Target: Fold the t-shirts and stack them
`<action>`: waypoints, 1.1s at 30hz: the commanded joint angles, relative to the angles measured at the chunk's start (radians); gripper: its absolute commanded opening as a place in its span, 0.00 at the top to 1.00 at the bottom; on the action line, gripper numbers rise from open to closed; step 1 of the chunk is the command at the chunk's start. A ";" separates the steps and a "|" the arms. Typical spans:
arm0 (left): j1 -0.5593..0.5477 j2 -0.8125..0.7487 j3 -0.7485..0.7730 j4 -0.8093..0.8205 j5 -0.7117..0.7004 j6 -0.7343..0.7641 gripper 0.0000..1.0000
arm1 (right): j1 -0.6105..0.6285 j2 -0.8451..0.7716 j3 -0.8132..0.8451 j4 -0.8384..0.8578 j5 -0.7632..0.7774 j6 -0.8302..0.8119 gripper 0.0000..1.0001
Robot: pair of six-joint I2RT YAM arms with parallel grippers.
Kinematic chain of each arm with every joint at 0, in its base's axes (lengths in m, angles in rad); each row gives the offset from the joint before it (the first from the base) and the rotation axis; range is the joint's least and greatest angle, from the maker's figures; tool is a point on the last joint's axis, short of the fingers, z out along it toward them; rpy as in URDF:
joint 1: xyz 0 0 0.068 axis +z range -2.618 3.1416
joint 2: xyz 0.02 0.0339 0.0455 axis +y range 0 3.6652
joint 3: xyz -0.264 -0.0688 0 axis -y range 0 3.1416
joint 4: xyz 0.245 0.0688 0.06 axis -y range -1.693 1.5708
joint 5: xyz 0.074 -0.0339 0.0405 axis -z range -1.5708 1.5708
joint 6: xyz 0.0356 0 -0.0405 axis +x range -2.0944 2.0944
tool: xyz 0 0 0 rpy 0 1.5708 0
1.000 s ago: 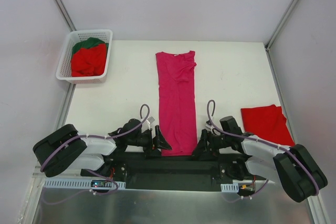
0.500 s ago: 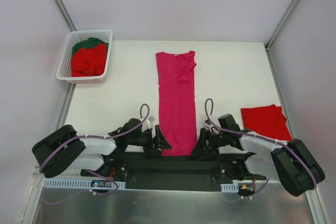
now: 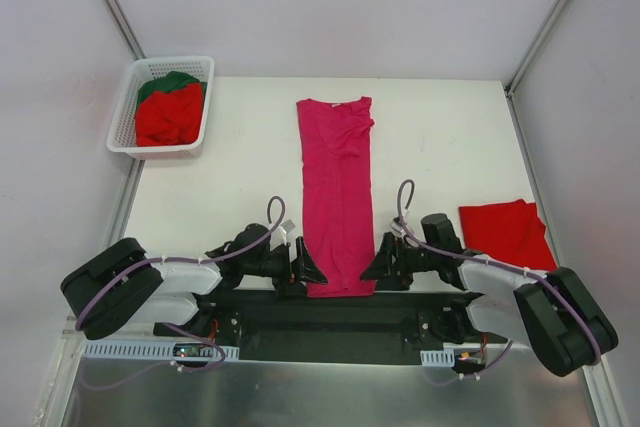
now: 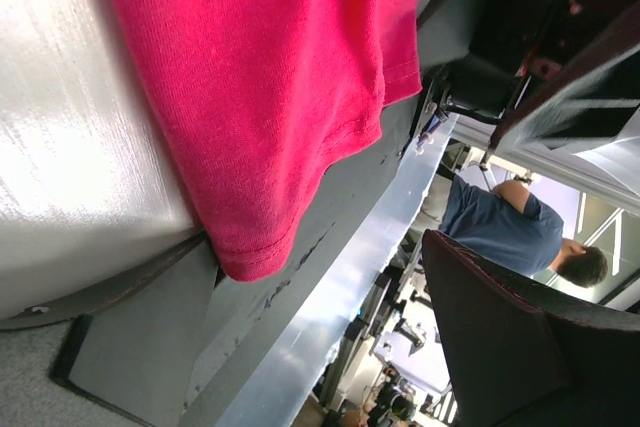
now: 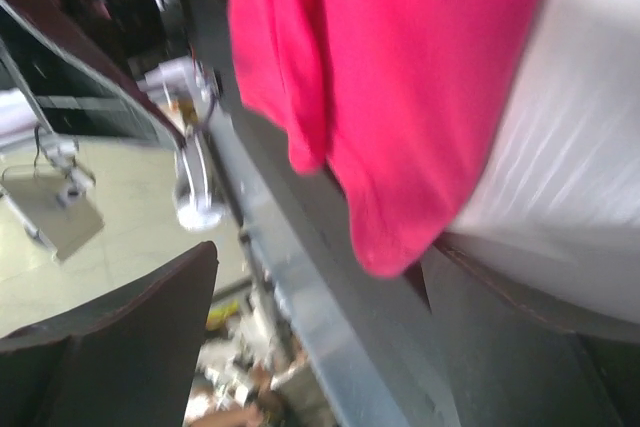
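Note:
A magenta-pink t-shirt [image 3: 338, 187] lies folded lengthwise into a narrow strip down the middle of the table, its hem draped over the near edge. My left gripper [image 3: 306, 272] stands open at the hem's left corner [image 4: 245, 252]; that corner hangs between its spread fingers [image 4: 520, 337]. My right gripper [image 3: 373, 267] stands open at the hem's right corner [image 5: 390, 242], one finger [image 5: 110, 347] well off the cloth. A folded red t-shirt [image 3: 507, 232] rests at the right. More red t-shirts [image 3: 168, 117] and a dark green one [image 3: 170, 81] fill the basket.
The white lattice basket [image 3: 124, 112] sits at the table's far left corner. A black mounting rail [image 3: 330, 322] runs along the near edge between the arm bases. Grey walls and metal posts close in the left, right and back sides.
My right gripper has moved a little farther from the near edge and its jaws have spread wider. The left arm and the shirts have not moved.

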 commanded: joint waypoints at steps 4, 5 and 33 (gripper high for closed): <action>0.025 -0.010 0.019 -0.004 0.002 0.048 0.16 | -0.085 0.035 -0.011 0.219 -0.005 0.023 0.10; 0.024 -0.009 0.019 -0.004 0.005 0.049 0.16 | -0.089 0.044 -0.013 0.238 -0.010 0.032 0.10; 0.048 0.048 0.017 0.039 0.044 0.046 0.17 | -0.076 -0.092 -0.139 0.135 0.016 0.115 0.07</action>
